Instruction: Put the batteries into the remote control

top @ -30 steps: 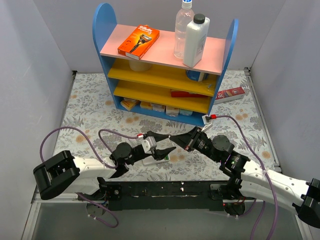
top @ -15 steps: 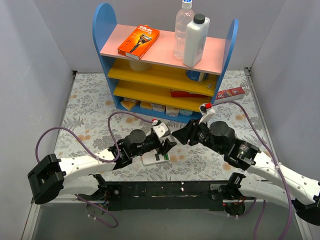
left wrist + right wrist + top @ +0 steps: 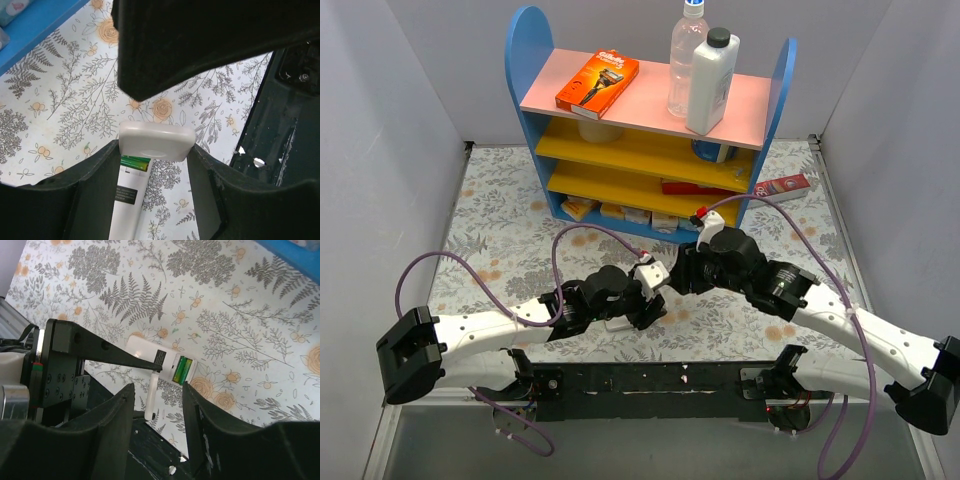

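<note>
The remote control (image 3: 150, 356) lies back-up on the flowered mat, its battery bay open. Two dark-green batteries (image 3: 182, 369) lie side by side in the bay; they also show in the left wrist view (image 3: 134, 161) at the end of the remote (image 3: 127, 202). My left gripper (image 3: 156, 150) is shut on a small white plastic piece (image 3: 157, 141) and holds it just above the bay end. From the top, the left gripper (image 3: 646, 300) hides most of the remote (image 3: 618, 324). My right gripper (image 3: 158, 387) is open and empty, above and beside the remote (image 3: 680, 272).
A blue shelf unit (image 3: 535, 150) stands at the back with an orange carton (image 3: 597, 83) and two bottles (image 3: 710, 80) on top. A red-and-white carton (image 3: 780, 186) lies to its right. The black base rail (image 3: 660, 380) runs along the near edge.
My left arm has come down, so its gripper now covers the remote. My right arm has turned, its gripper staying near the remote.
</note>
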Motion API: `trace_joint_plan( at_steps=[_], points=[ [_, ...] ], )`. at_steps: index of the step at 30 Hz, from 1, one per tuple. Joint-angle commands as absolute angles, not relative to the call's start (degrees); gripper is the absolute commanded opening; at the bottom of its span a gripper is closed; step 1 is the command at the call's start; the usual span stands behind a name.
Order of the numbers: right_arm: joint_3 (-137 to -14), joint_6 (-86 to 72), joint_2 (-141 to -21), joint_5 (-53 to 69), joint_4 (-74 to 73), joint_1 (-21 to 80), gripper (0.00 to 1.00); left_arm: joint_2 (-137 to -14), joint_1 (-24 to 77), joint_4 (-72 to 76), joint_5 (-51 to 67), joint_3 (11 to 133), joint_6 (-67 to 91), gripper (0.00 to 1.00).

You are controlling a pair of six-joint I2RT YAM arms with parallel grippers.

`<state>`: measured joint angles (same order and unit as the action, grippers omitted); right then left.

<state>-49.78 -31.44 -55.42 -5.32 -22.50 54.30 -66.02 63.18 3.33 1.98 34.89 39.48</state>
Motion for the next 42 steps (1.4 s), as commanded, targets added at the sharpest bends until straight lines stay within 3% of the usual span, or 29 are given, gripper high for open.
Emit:
trace_joint_plan(
  at_steps=[1,24,29,35,42],
  points=[
    [-48.43,-30.67,-57.04,1.91,-18.9,53.44,0.49,-65.04,64.07,0.35,0.97,38.14,39.29,0.43],
    [-42.71,-32.17,-63.89,12.92,-11.43,51.77,0.34,-66.27,64.95,-3.43,0.7,39.82,38.76,0.43],
    [-42.19,-32.43,-63.99,13.45,-10.99,51.59,0.24,-66.45,64.95,-3.69,0.7,39.64,38.85,0.44],
    [-38.68,-34.71,-62.23,14.76,-6.42,49.93,0.06,-65.75,64.86,-3.69,-2.63,38.41,40.6,0.57],
    [-30.6,-38.14,-58.45,16.7,5.52,46.94,0.01,-58.73,64.95,-1.94,-13.68,32.62,50.52,0.8]
  ],
)
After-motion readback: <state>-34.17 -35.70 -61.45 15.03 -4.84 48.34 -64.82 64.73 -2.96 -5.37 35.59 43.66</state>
